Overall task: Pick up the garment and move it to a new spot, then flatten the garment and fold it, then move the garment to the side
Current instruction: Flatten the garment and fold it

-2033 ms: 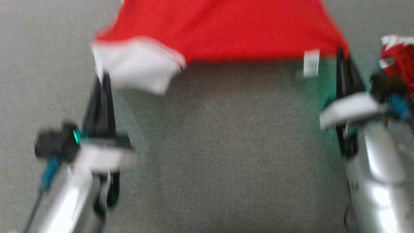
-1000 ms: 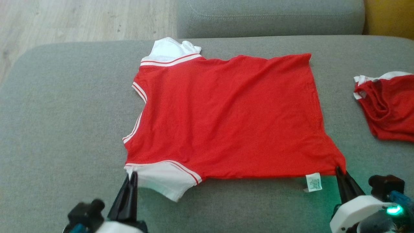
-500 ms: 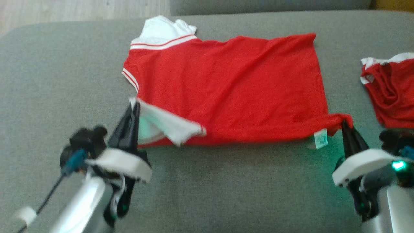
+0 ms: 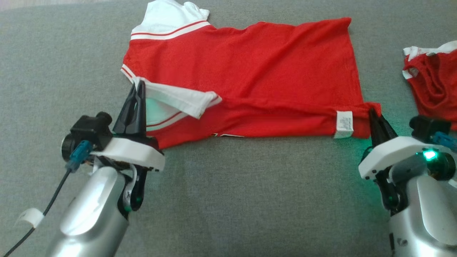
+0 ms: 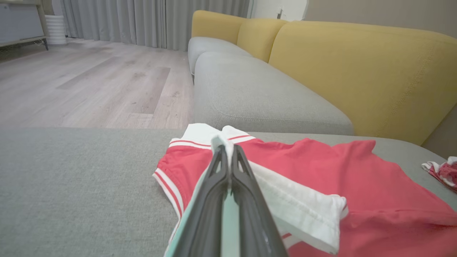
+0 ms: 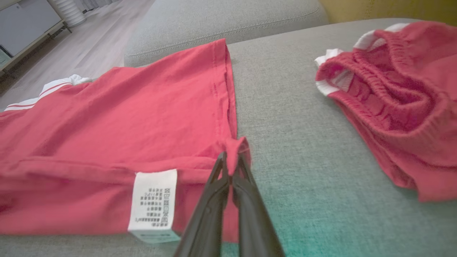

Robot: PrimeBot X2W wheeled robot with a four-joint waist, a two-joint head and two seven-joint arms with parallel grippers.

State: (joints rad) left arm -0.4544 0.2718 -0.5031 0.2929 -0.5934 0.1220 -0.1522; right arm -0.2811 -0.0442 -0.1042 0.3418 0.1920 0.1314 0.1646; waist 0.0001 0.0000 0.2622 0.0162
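On the sofa, left jaws pinch the garment's sleeve, right jaws its hem.

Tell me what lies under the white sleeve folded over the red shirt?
The white sleeve, pinched by the left gripper, lies over the red shirt. A striped trim peeks out beneath; the rest there is covered.

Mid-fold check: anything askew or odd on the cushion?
Nothing damaged. The near white sleeve lies flopped crookedly over the red shirt beside the left gripper, and the care label hangs outside the hem by the right gripper. A second red garment lies crumpled at the right.
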